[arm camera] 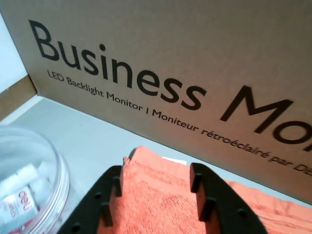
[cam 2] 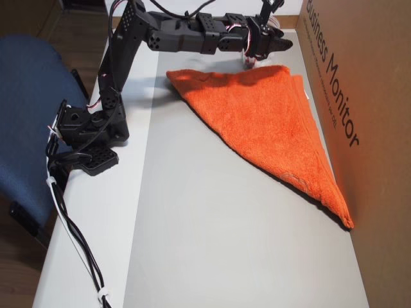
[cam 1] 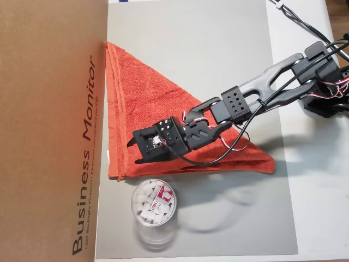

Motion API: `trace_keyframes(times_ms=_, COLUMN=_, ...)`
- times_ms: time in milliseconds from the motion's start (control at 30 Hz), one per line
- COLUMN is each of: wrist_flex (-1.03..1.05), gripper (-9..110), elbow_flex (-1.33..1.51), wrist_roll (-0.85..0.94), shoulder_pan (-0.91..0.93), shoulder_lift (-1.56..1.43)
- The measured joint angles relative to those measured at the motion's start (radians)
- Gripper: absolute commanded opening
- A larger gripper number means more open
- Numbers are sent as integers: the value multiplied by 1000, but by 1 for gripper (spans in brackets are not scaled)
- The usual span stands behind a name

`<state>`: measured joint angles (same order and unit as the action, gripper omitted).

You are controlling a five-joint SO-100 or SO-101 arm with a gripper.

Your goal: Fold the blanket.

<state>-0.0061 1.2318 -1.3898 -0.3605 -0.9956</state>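
Observation:
The blanket (cam 1: 147, 103) is an orange-red terry towel lying folded into a triangle on the grey mat (cam 1: 218, 54), its long hemmed edge against the cardboard box. In another overhead view the blanket (cam 2: 263, 122) tapers to a point at the near right. My black gripper (cam 1: 132, 153) hovers over the blanket's corner beside the jar, jaws open. In the wrist view the gripper (arm camera: 155, 171) shows both fingers (arm camera: 109, 195) spread above the blanket (arm camera: 156, 204) with nothing between them. The gripper (cam 2: 282, 46) sits at the far end of the mat.
A tall cardboard box (cam 1: 49, 131) printed "Business Monitor" walls off one side of the mat. A clear plastic jar (cam 1: 154, 207) of small white packets stands just off the blanket's corner, close to the gripper; the jar (arm camera: 24, 185) fills the wrist view's lower left. The arm's base (cam 2: 87, 131) is clamped at the table edge.

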Motion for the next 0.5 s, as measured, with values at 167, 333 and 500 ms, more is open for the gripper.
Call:
trace_keyframes(times_ms=167, wrist_flex=0, gripper=13, elbow_flex=164, wrist_roll=55, shoulder_pan=-2, shoulder_lift=-155)
trace_keyframes(times_ms=333, wrist_flex=0, gripper=13, elbow_flex=298, wrist_roll=63, shoulder_pan=8, shoulder_lift=-276)
trace_keyframes(times_ms=500, wrist_flex=0, gripper=14, elbow_flex=414, wrist_roll=69, shoulder_pan=52, shoulder_lift=-399)
